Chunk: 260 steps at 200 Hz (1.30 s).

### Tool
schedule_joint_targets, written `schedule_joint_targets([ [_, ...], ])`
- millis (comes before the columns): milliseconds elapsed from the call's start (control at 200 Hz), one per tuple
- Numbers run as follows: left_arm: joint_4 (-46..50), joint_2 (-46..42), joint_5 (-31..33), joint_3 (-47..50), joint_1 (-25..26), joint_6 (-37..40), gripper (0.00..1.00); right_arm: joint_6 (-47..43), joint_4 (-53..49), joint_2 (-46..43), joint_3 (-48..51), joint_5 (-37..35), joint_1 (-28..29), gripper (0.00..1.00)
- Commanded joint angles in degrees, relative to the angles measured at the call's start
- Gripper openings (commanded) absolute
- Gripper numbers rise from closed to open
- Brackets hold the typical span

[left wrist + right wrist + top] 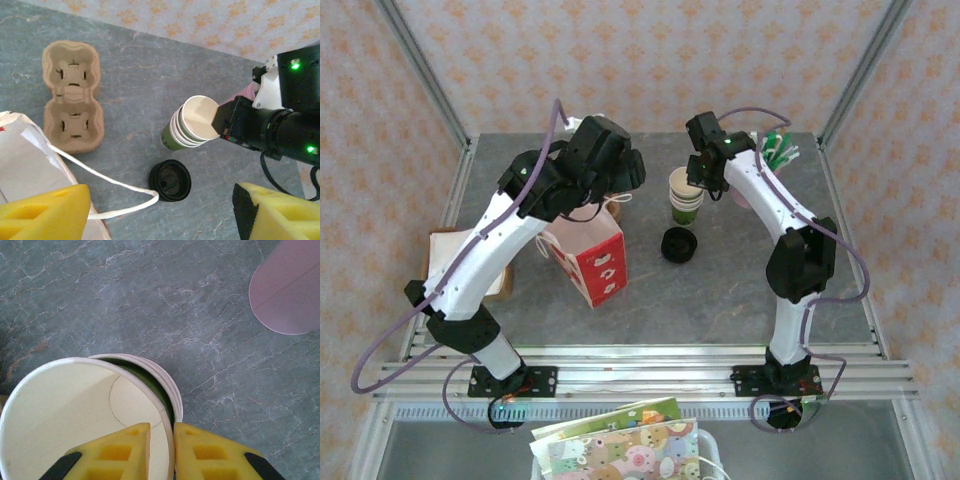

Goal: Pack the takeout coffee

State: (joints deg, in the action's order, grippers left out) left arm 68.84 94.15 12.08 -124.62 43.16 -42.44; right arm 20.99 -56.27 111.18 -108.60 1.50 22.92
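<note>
R gripper [161, 432] closing on rim of top lidless cup [75, 405] on green cup stack [686, 200] mid-table, loose black lid [679, 244] just beside; L gripper [160, 207] spread wide by red-white paper bag [597, 262].

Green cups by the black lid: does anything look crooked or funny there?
No. The top cup sits straight in the stack of green cups, its rim between the right fingers, one inside and one outside. The black lid lies loose on the table beside the stack, on no cup.
</note>
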Motion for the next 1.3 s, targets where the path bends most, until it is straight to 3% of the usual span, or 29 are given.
schedule_joint_targets([
  [0, 0.4, 1.9, 1.0, -3.3, 0.5, 2.7, 0.77, 0.3, 1.0, 0.0, 1.4, -0.6, -0.6, 0.2],
  [681, 0.0, 2.5, 2.1, -4.5, 0.7, 3.8, 0.78, 0.5, -1.2, 0.6, -2.7, -0.6, -0.9, 0.01],
  [1296, 0.4, 1.4, 5.4, -7.8, 0.6, 7.8, 0.8, 0.0, -10.4, -1.1, -16.1, -0.3, -0.9, 0.0],
])
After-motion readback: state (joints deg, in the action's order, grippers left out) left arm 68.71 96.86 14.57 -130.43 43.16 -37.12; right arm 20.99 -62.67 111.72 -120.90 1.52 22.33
